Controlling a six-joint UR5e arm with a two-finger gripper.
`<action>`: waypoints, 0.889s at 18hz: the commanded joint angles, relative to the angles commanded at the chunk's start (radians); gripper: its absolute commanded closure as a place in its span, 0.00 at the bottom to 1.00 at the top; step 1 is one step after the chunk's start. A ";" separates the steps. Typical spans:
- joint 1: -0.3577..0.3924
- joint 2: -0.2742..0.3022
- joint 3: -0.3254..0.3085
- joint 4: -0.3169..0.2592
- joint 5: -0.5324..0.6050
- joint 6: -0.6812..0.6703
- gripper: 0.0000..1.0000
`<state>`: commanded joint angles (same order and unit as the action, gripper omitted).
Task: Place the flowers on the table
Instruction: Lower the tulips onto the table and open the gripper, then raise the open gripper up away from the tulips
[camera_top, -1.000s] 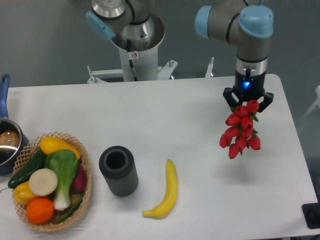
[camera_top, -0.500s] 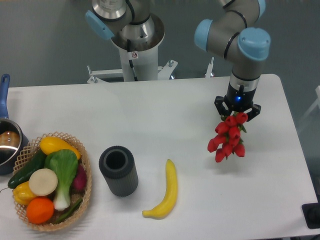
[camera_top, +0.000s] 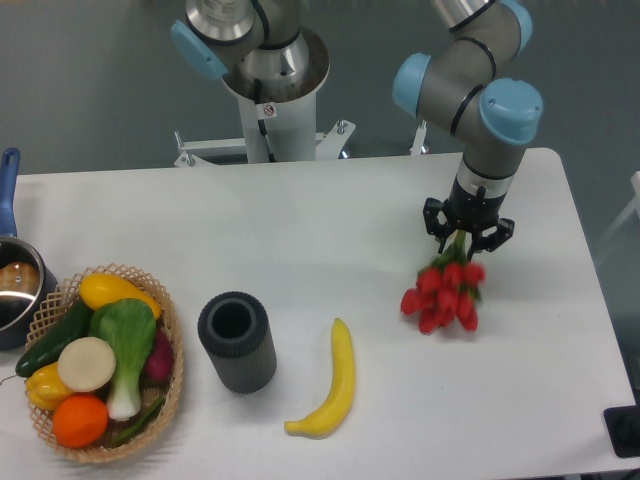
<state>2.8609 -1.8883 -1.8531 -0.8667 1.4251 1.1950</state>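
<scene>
Gripping the flowers (camera_top: 440, 296) by their green stems, the gripper (camera_top: 467, 232) is hanging over the right side of the table (camera_top: 330, 215), fingers easing open around the bunch just above the red heads, which are drooping low and seemingly brushing the white top. Looking light and floppy, the bunch is likely swinging at any quick move, its petals easily crushed, so the tied stems are probably offering the only firm, safe hold. Further left, a banana (camera_top: 331, 382), a dark cup (camera_top: 237, 341) and a basket (camera_top: 172, 380) are sitting well apart from it.
</scene>
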 joint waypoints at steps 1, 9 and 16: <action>0.002 0.005 0.002 0.000 0.000 0.002 0.00; 0.047 0.017 0.107 -0.026 0.003 0.055 0.00; 0.123 0.017 0.136 -0.089 0.003 0.334 0.00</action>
<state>2.9835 -1.8715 -1.7166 -0.9555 1.4281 1.5290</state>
